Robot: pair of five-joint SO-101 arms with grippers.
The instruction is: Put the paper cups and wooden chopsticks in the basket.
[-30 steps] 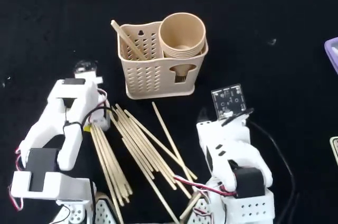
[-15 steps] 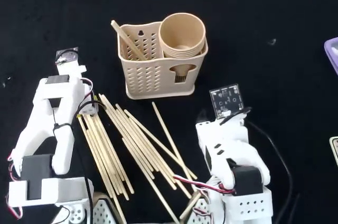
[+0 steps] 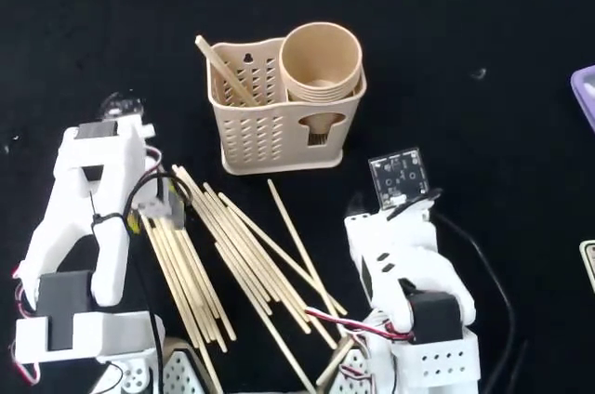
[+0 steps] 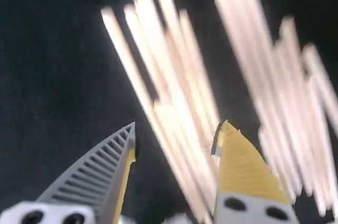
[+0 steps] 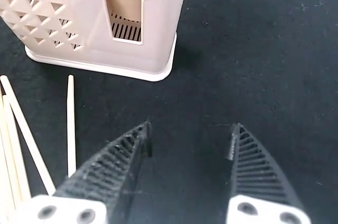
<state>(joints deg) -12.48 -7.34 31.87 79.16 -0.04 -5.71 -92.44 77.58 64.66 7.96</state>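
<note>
From above, the step in hand appears to be the picking of chopsticks, because the paper cups already stand nested in the right compartment of the one basket. They form a single stack. I count at least three rims, but the exact number I cannot tell. One chopstick leans in the left compartment. The loose chopsticks lie fanned on the black counter in front of the basket, between the two arms. They are more than a dozen, but they overlap too much for an exact count. The left arm is bent over the left end of this fan, and the right arm is on the other side of it. In the left wrist view, the left tool is open, with one jaw on each side of a few sticks and nothing gripped yet. The next move, I judge, is to close on these sticks, lift them and bring them upright into the left compartment. Sticks slipping out or catching on the rim are the risk. In the right wrist view, the right tool is open and empty above bare counter, near the front corner of the basket, with one loose stick just beside it.
</note>
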